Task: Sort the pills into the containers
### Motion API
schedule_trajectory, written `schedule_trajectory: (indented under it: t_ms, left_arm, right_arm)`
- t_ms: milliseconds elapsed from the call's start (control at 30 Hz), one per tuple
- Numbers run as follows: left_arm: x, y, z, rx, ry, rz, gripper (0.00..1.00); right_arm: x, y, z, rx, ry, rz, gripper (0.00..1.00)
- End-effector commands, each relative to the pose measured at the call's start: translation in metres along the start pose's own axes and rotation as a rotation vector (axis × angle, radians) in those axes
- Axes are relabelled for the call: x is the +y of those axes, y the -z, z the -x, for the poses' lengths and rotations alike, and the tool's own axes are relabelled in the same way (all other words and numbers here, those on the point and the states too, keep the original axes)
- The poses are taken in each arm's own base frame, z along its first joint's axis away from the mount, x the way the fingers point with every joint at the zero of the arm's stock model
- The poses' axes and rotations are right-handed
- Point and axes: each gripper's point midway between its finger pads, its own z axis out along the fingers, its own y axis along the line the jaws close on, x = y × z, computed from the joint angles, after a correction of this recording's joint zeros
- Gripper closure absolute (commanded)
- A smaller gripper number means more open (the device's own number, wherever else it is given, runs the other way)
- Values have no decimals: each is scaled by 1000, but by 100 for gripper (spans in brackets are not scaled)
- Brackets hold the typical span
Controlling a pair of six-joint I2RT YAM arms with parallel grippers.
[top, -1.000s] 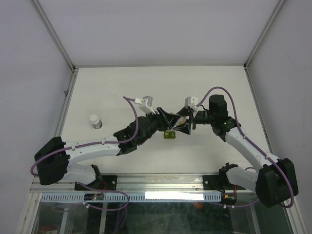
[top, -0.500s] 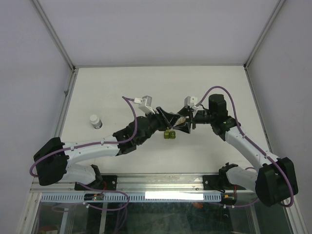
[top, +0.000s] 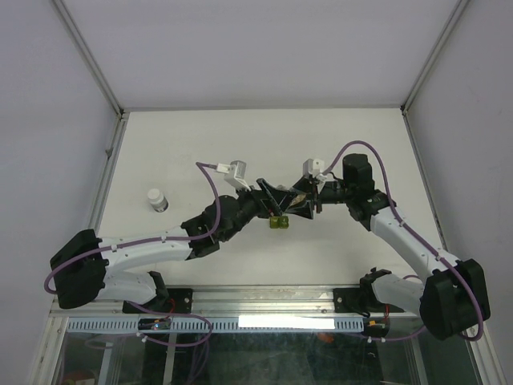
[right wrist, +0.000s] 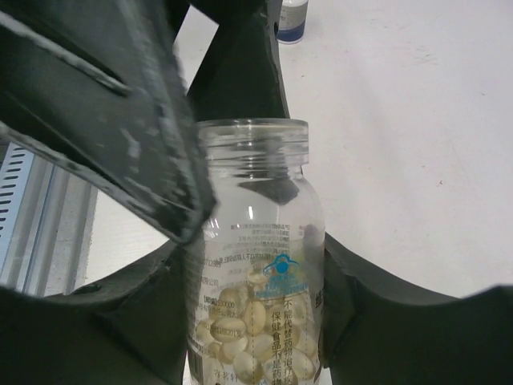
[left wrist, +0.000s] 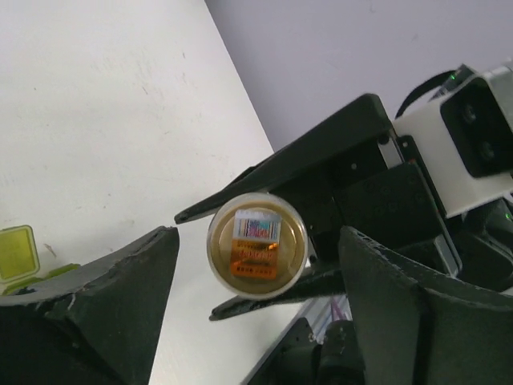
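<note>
A small clear bottle (right wrist: 256,200) with pale tan pills (right wrist: 248,329) in its lower part sits between the pads of my right gripper (right wrist: 252,269), which is shut on its sides. The bottle's mouth is capped. In the left wrist view the bottle (left wrist: 256,269) shows end-on. My left gripper (left wrist: 260,237) is open around it, both fingers clear of the glass. From above, both grippers (top: 268,199) (top: 306,202) meet mid-table over the bottle (top: 295,198). The olive-green container box (top: 278,223) lies on the table just below them, its lid edge (left wrist: 16,253) visible at the left.
A white-capped greyish vial (top: 158,199) stands on the table to the left, also visible as the vial (right wrist: 292,20) far ahead in the right wrist view. Enclosure walls and metal frame rails (top: 104,172) bound the white table (top: 264,144).
My left gripper's jaws have spread wide off the bottle, and its arm has shifted slightly. The right gripper's jaws have closed in on the bottle, which stays in place.
</note>
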Motion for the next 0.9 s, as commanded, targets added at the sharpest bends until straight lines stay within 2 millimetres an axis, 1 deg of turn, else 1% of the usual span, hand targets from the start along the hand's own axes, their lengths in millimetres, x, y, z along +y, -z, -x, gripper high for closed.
schedule_trajectory:
  t_ms: [0,33,67,133,200,333,367,400,433,500,567,633,733,867]
  left_arm:
    - [-41,23,26,-77,-40,-191,9]
    - [-41,27,29,-86,-62,-199,3]
    - [-41,31,31,-93,-88,-209,1]
    - [-40,40,33,-103,-148,-231,1]
    - [-41,49,33,-106,-246,-275,1]
    - [-47,73,27,-100,-584,-409,1]
    - [-45,76,24,-90,-677,-432,1]
    - [-46,82,23,-91,-761,-468,3]
    - [-45,86,18,-84,-850,-503,4]
    - [-48,94,8,-67,-988,-593,3]
    - [-48,95,4,-62,-1074,-633,1]
    - [-46,91,0,-21,-1126,-661,1]
    - [-43,81,0,52,-1116,-704,1]
    - [-43,69,10,69,-1078,-735,1]
  right_arm:
    - [1,4,29,-53,40,47,100]
    - [2,6,29,-53,33,55,100]
    - [2,7,30,-52,26,60,100]
    - [4,10,33,-54,16,77,100]
    - [7,12,34,-60,9,97,100]
    - [16,14,34,-68,3,146,100]
    - [18,14,34,-70,5,156,100]
    - [19,14,34,-72,5,165,100]
    - [20,14,33,-72,5,172,100]
    - [22,14,32,-70,12,181,100]
    - [23,14,30,-67,17,187,100]
    - [23,14,29,-66,19,190,100]
    - [24,14,28,-66,17,198,100]
    - [24,14,26,-62,16,202,100]
